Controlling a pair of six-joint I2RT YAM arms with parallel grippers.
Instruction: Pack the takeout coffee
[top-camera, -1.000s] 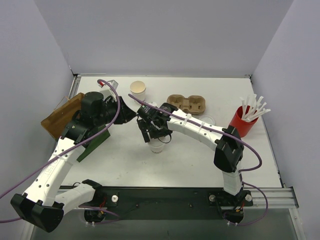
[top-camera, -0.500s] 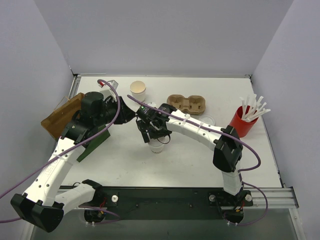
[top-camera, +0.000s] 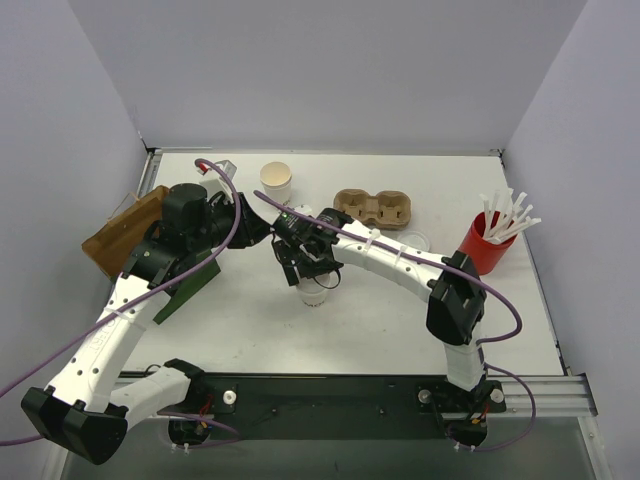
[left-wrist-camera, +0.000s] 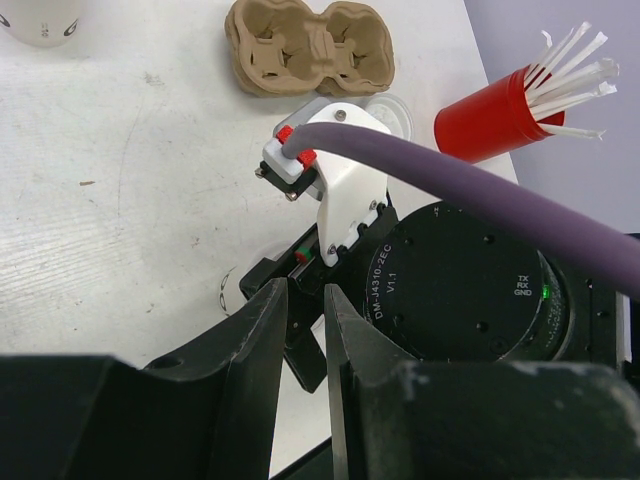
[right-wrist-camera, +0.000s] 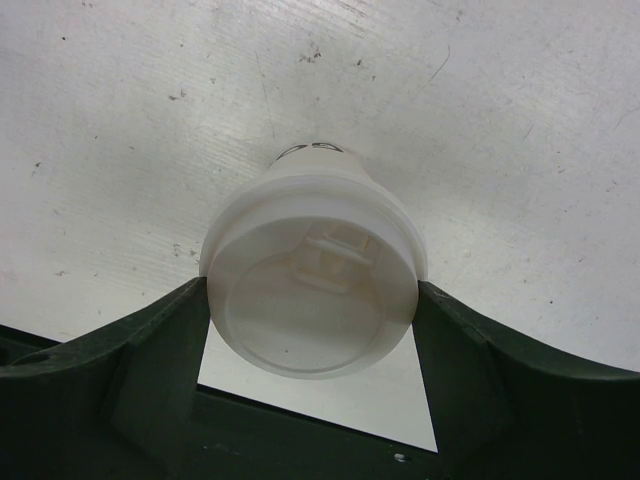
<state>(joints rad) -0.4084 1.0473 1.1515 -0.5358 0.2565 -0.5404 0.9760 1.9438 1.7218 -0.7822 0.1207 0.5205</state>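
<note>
The takeout coffee (top-camera: 314, 293) is a small white paper cup with a round white lid (right-wrist-camera: 312, 290), standing upright on the white table in the middle. My right gripper (top-camera: 312, 274) comes down over it, and its two dark fingers (right-wrist-camera: 170, 340) press against both sides of the lid rim, so it is shut on the cup. My left gripper (top-camera: 250, 228) hovers just left of the right wrist. In the left wrist view its jaws (left-wrist-camera: 305, 292) stand a narrow gap apart with nothing between them.
A brown paper bag (top-camera: 122, 235) lies at the left edge, with a dark green flat piece (top-camera: 190, 283) beside it. At the back are an open white cup (top-camera: 276, 178), a brown two-hole carrier (top-camera: 373, 207), a loose lid (top-camera: 415, 240) and a red cup of straws (top-camera: 487, 240).
</note>
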